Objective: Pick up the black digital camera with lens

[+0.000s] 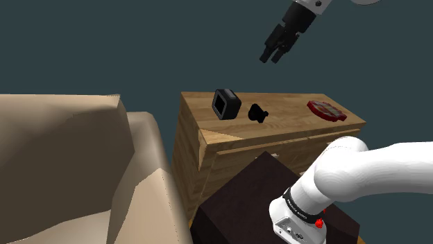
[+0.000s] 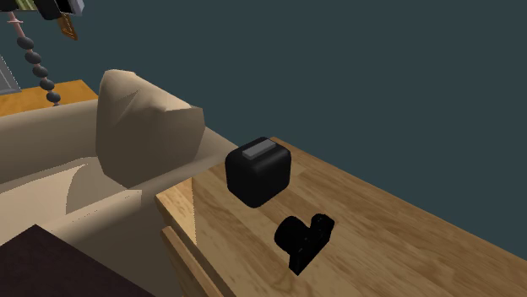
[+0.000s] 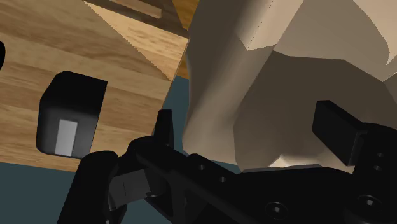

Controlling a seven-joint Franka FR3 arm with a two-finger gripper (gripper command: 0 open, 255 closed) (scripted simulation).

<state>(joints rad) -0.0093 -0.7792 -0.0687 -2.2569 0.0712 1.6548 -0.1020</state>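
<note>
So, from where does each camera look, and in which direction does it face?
Shoulder view: beside the stand, looking down over the cabinet; arm and gripper show.
Second exterior view: close above the cabinet, facing the camera and black box, sofa behind.
Wrist view: on the gripper, looking past its open fingers at the sofa.
All three share the black box.

The white arm [image 1: 375, 166] sweeps up from its base. High above, the black gripper [image 1: 273, 55] points down toward the shoulder view's left, fingers [image 3: 337, 127] apart, clasping nothing.
</note>
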